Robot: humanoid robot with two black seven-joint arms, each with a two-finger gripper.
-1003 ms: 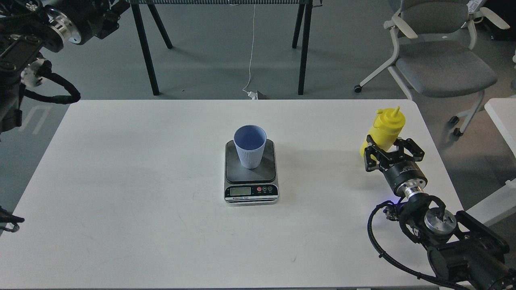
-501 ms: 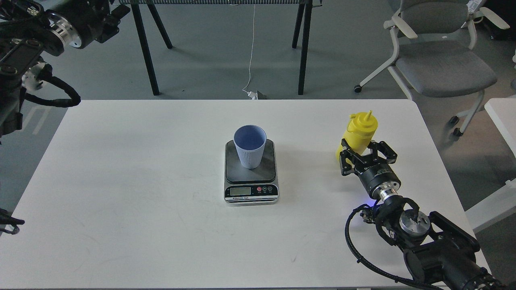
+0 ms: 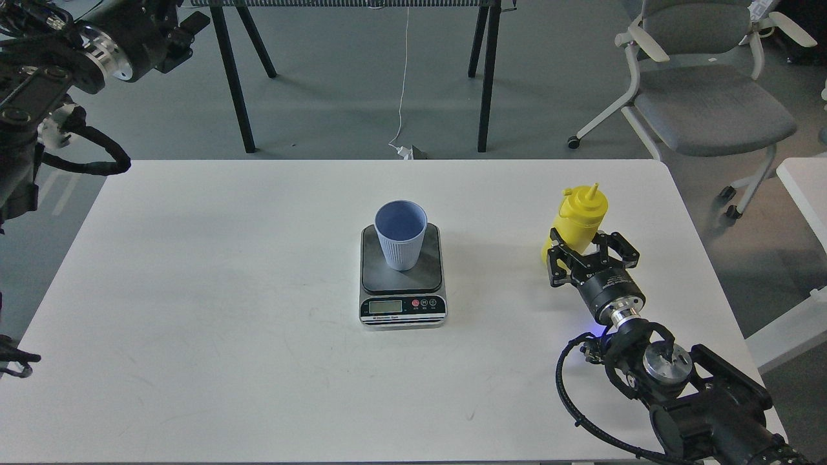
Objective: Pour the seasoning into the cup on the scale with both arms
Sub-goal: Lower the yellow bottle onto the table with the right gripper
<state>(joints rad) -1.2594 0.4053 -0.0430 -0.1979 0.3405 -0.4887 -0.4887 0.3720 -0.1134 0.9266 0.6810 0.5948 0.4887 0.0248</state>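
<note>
The light-blue ribbed cup stands upright on the dark plate of the scale at the table's middle. The yellow seasoning bottle is right of the scale, leaning slightly, nozzle up, its cap hanging at the left. My right gripper is shut around the bottle's lower body, hiding its base. My left arm is raised at the top left, off the table; its dark far end does not show the fingers.
The white table has its right edge just beyond the bottle. A grey office chair stands back right, and black stand legs and a white cable are behind the table. Another white table edge is at the far right.
My right gripper has carried the yellow bottle leftward from near the table's right edge toward the scale, then settled slightly right and down. The left arm has barely shifted.
</note>
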